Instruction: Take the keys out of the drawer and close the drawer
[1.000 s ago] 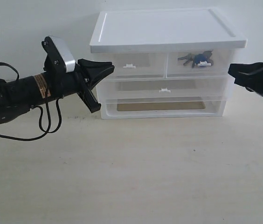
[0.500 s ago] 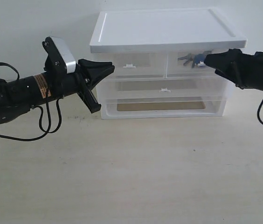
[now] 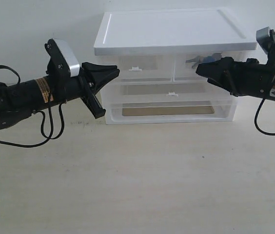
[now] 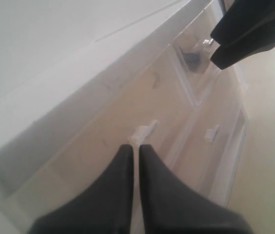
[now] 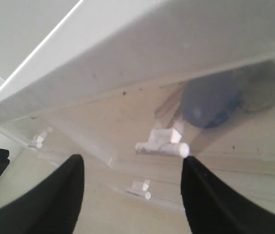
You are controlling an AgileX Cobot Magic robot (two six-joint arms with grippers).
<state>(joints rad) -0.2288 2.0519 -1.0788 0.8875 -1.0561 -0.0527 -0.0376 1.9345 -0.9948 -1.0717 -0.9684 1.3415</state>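
Right now your right gripper [image 5: 132, 195] has its jaws spread wide and empty. They straddle the white tab handle [image 5: 162, 144] of the drawer [image 3: 184, 73] without touching it, seemingly lined up for a pull. The keys [image 5: 210, 100] lie inside the closed drawer, just behind that handle. Your left gripper [image 4: 133, 151] is pinched together, holding nothing, beside the twin drawer [image 3: 145, 68].

Pale tabletop [image 3: 137, 185] is carrying a white drawer cabinet [image 3: 176, 34], sitting flat at 12 o'clock, toward the far edge.
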